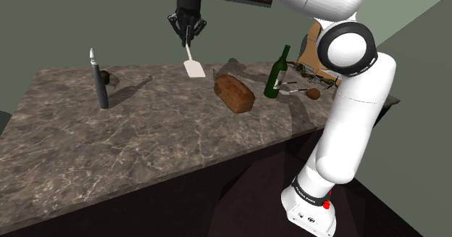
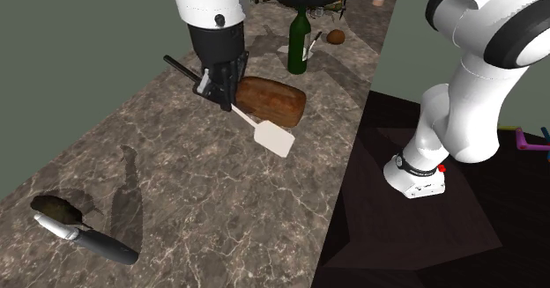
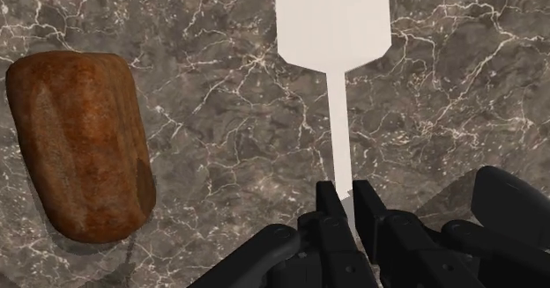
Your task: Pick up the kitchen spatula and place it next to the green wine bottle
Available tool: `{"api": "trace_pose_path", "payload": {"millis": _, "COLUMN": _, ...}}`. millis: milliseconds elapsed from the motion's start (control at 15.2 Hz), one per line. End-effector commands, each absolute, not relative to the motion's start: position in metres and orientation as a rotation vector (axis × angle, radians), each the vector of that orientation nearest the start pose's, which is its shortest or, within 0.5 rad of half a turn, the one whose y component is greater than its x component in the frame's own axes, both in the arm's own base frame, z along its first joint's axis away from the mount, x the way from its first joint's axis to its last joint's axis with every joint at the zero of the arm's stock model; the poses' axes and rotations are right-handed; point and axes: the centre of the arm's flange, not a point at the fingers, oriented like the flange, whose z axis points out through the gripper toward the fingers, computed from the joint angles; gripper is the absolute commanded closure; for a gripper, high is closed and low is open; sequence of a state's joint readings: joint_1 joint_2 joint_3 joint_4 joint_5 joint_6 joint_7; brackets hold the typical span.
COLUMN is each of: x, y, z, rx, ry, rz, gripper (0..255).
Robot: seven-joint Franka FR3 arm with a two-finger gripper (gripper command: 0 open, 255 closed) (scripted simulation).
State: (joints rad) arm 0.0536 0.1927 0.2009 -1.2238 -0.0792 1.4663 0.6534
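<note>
Shoulder view, position: the spatula [image 1: 192,63] hangs blade-down from the gripper [image 1: 190,34], lifted clear of the marbled counter [image 1: 145,141] and well apart from the green wine bottle [image 1: 276,72].
Shoulder view, risk: a brown loaf [image 1: 234,93] lies between spatula and bottle. A low carry could drag the blade across it. The tall, narrow bottle would likely tip if bumped.
Second exterior view, hold: the grip sits partway along the spatula, with the blade slanting out and down beside the loaf. That overhang could let the spatula pivot in the grip during a quick swing.
Second exterior view, landing: small items [image 2: 335,37] lie just beyond the bottle, possibly a nut and a utensil, though I can't be sure. They limit the room on that side.
Wrist view, jaws: closed on the thin handle, clasping it between them.
Wrist view, look: white up to the dark handle, with a broad flat blade whose angled shoulders narrow to a slim, straight shaft. No material is evident.
</note>
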Motion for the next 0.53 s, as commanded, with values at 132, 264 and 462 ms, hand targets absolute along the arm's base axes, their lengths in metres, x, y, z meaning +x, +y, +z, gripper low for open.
{"api": "trace_pose_path", "payload": {"millis": 132, "x": 0.587, "y": 0.128, "z": 0.687, "rx": -3.086, "ry": 0.648, "rz": -0.103, "gripper": 255}}
{"api": "trace_pose_path", "payload": {"millis": 264, "x": 0.587, "y": 0.128, "z": 0.698, "rx": -3.086, "ry": 0.648, "rz": -0.103, "gripper": 255}}
{"api": "trace_pose_path", "payload": {"millis": 462, "x": 0.587, "y": 0.128, "z": 0.713, "rx": -3.086, "ry": 0.648, "rz": -0.103, "gripper": 255}}
